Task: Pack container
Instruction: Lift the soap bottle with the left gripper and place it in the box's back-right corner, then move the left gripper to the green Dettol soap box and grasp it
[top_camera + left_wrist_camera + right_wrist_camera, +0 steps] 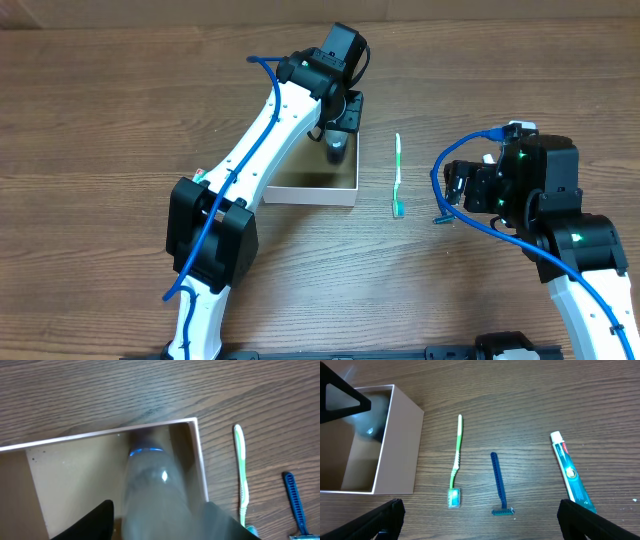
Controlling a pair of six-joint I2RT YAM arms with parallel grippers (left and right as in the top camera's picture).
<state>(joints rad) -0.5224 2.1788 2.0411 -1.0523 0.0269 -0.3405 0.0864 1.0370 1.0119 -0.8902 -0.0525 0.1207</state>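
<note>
Standing on the table [120, 80], the box [201, 460] had a clear bottle [150, 485] inside, clasped by the left gripper [157, 522] close to the right wall, probably to leave floor free. The right gripper [487, 525] hung wide open over the toothpaste [570, 475], toothbrush [456, 455] and razor [497, 480], seemingly ready to pick one.

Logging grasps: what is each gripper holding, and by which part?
Left gripper grips a clear bottle by its body, cap pointing into the container. Right gripper holds nothing.
</note>
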